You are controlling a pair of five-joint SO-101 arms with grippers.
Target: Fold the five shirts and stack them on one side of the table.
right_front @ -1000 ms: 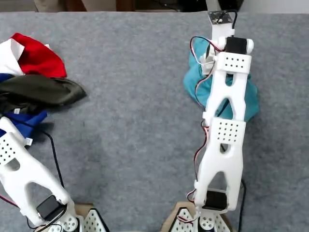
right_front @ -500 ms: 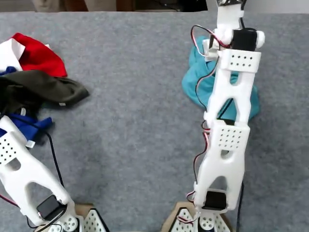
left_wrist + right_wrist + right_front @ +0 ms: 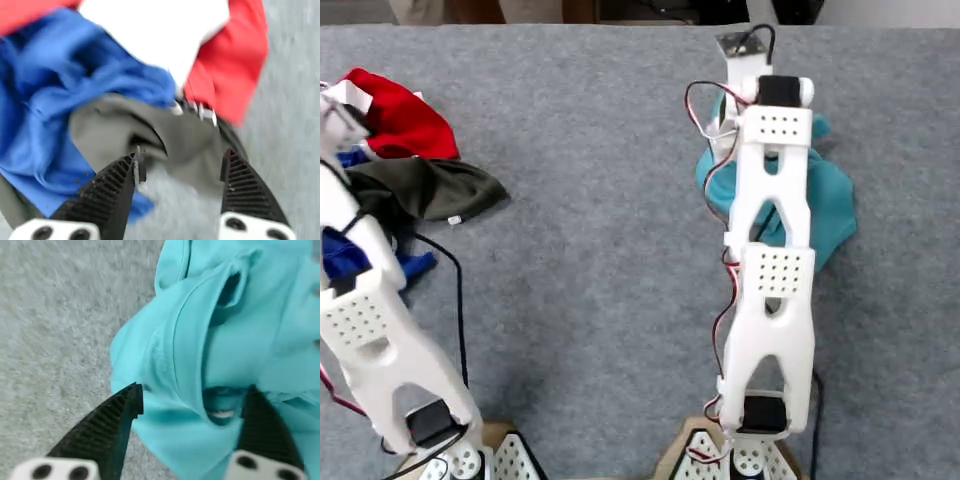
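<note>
the left hand (image 3: 180, 159) is spread wide and pinches nothing, straddling a raised fold of the olive shirt (image 3: 190, 135) close below it. that shirt lies on top of a heap at the left edge of the desk (image 3: 590, 200). it lies over a blue shirt (image 3: 50, 100) and just beside a red shirt (image 3: 235, 60) and a white shirt (image 3: 160, 25), all crumpled and overlapping. the right hand (image 3: 192, 395) is likewise spread and empty, poised over the teal shirt (image 3: 240, 315). this one sits alone in a bunched lump toward the far right of the desk, well apart from the heap and partly under the right arm in the high view.

none of the five looks folded, so the task seems near its start. all are light, limp cloth that will likely sag, drag and cling to neighbours rather than hold a shape. the olive one is probably best pinched at a raised ridge near its edge, so it peels off alone. the teal one offers its collar band, a thicker seam that should slip less than a single layer.
</note>
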